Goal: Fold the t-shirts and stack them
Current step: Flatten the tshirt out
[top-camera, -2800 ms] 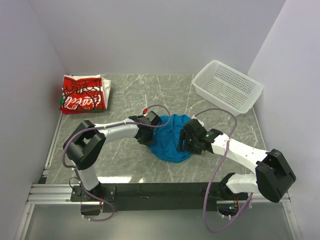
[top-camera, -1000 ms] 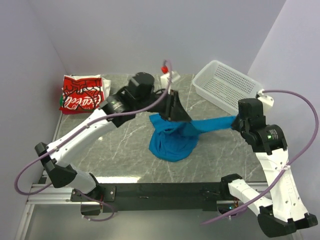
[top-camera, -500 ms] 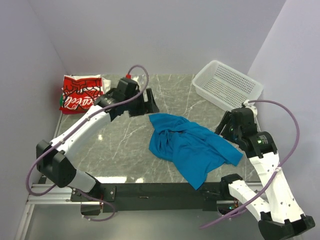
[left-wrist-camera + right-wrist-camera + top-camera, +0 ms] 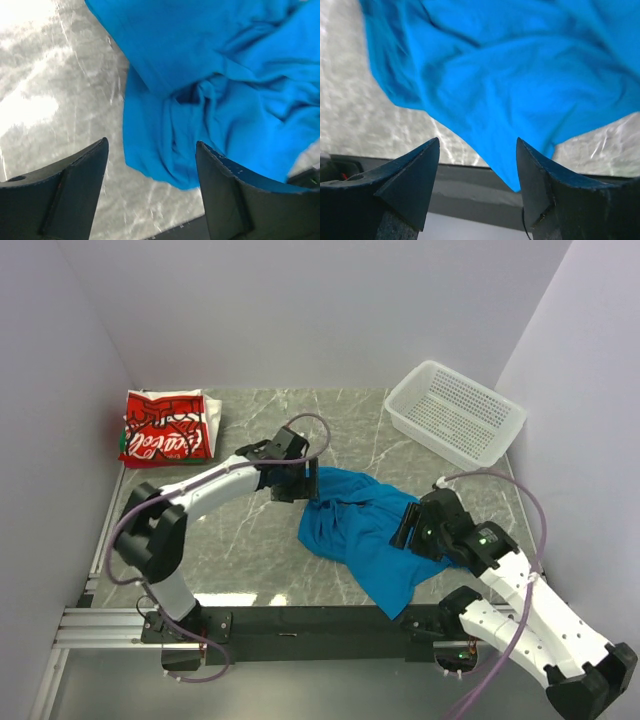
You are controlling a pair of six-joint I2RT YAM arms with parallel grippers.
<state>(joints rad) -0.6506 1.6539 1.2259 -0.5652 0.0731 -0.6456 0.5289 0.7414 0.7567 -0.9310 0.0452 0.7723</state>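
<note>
A bright-blue t-shirt lies crumpled and spread on the marble table, one corner hanging over the front edge. A folded red-and-white t-shirt with white script lies at the back left. My left gripper hovers at the blue shirt's upper left edge, jaws open and empty; in the left wrist view the blue t-shirt shows below the left gripper. My right gripper is over the shirt's right side, open and empty; in the right wrist view the blue t-shirt shows past the right gripper.
A white perforated basket stands at the back right corner. The black front rail runs along the near edge of the table under the shirt's hanging corner. White walls close in the left, back and right.
Both arms lifted and stretched the blue shirt, then let it drop spread out. Both grippers have since come back down over it, the left from the back, the right from the right side.
</note>
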